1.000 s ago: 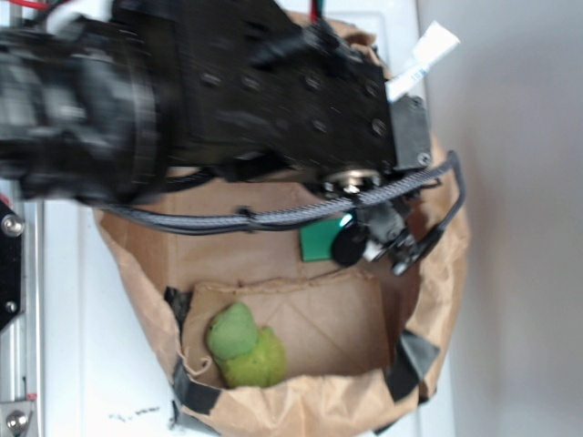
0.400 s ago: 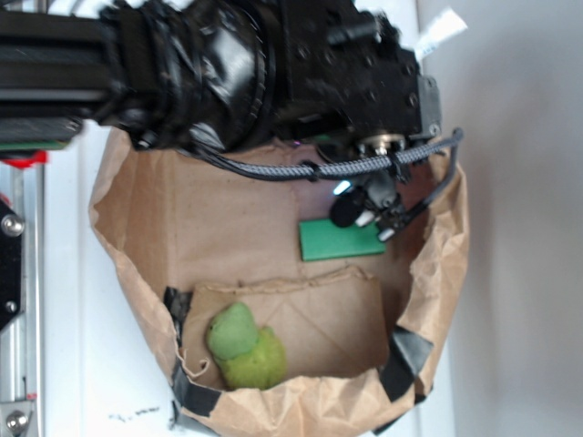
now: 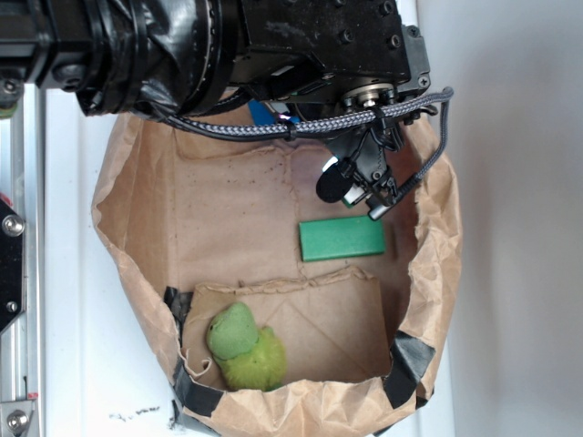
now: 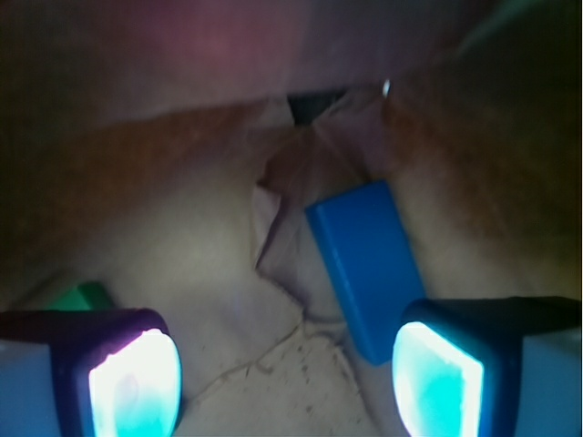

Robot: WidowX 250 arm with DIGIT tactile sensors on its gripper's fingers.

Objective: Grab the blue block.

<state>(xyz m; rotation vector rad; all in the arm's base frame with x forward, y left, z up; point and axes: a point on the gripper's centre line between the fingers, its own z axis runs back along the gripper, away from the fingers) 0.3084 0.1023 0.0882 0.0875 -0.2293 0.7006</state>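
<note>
In the wrist view the pincer (image 4: 287, 378) is spread wide and empty. The blue block (image 4: 369, 264) lies right of centre on the paper bag (image 4: 182, 228) floor; the right fingertip (image 4: 437, 382) may strike it.

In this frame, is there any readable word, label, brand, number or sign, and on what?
None can be read in either view.
The white tag at the arm's top edge is cropped and shows no lettering.
The blue block, green block and paper bag are all plain, with no print.
</note>
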